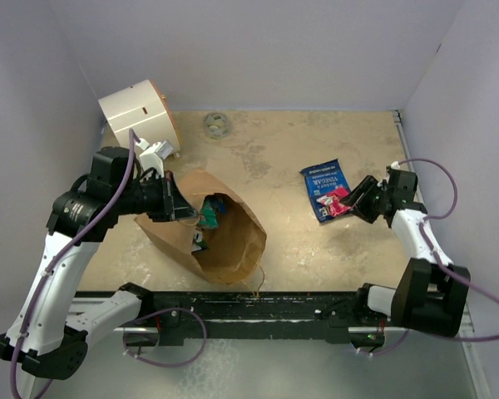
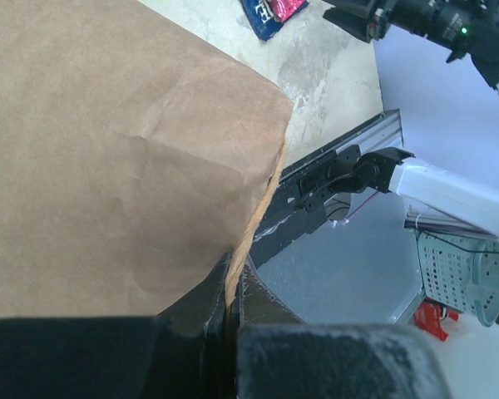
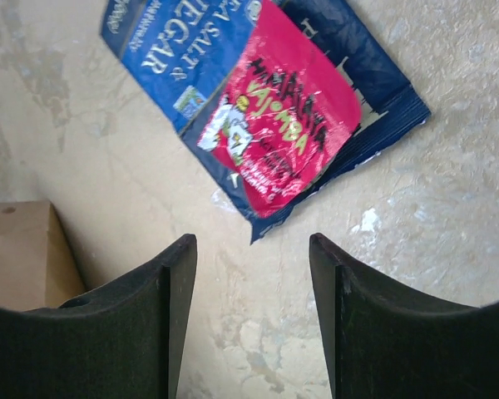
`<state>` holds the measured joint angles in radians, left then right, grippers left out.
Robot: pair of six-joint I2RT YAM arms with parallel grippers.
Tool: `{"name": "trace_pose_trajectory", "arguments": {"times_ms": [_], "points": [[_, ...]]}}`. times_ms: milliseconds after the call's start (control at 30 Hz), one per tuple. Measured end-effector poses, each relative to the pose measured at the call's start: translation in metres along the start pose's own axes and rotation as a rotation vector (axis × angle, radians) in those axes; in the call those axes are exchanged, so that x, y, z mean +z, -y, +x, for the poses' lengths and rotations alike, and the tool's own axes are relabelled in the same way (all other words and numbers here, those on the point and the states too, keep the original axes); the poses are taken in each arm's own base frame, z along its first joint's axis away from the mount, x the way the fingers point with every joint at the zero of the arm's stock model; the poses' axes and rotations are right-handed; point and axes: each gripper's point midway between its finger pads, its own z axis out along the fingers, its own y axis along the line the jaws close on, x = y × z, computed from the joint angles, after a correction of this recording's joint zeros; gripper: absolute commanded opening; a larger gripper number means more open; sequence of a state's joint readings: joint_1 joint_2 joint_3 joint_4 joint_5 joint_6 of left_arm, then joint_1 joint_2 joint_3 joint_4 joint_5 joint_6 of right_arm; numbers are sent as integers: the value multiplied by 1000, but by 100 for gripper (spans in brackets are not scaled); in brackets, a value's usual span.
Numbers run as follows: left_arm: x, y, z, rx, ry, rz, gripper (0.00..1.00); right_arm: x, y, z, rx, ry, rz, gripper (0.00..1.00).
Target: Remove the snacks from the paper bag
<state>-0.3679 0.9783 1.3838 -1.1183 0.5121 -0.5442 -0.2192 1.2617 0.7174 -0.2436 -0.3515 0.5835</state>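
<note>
paper bag (image 2: 108,166) rim, pinched in hand (image 2: 230,287)

Soft, even overhead light is filling the top view, and the walls are reading pale lilac. Shadow is pooling inside the paper bag (image 1: 233,241) right at the left gripper (image 1: 179,208). Left wrist view: the near fingers (image 2: 333,357) are blurring, dark. Right wrist view: the red packet (image 3: 287,125) ahead of the right gripper (image 3: 251,249) is smearing slightly, and the table (image 3: 449,216) there is looking bright.

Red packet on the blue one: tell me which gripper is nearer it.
Right. The right gripper stands open just short of the red packet; the left gripper, far off, is shut on the paper bag.
</note>
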Motion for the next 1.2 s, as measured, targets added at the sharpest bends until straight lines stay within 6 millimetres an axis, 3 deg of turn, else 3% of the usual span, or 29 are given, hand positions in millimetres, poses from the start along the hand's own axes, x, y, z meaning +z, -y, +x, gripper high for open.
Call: {"name": "trace_pose_trajectory", "arguments": {"times_ms": [133, 233, 367, 500, 733, 900, 1000, 1200], "points": [[-10, 1, -2, -5, 42, -20, 0, -24, -19, -1, -36, 46, -57, 60], [-16, 2, -6, -5, 74, -31, 0, -31, -42, 12, -102, 24, -115, 60], [-18, 4, -13, -16, 98, -45, 0, -41, -107, 64, -287, -84, -248, 60], [-14, 3, -20, -31, 99, -59, 0, -73, -161, 114, -415, -140, -410, 60], [-6, 3, -26, -62, 95, -60, 0, -125, -234, 169, -586, -171, -593, 60], [-6, 3, -28, -64, 104, -60, 0, -153, -288, 197, -705, -163, -684, 60], [-7, 2, -29, -62, 112, -67, 0, -167, -302, 206, -767, -134, -723, 61], [-9, 1, -33, -58, 130, -81, 0, -178, -306, 218, -889, -67, -755, 66]]}}
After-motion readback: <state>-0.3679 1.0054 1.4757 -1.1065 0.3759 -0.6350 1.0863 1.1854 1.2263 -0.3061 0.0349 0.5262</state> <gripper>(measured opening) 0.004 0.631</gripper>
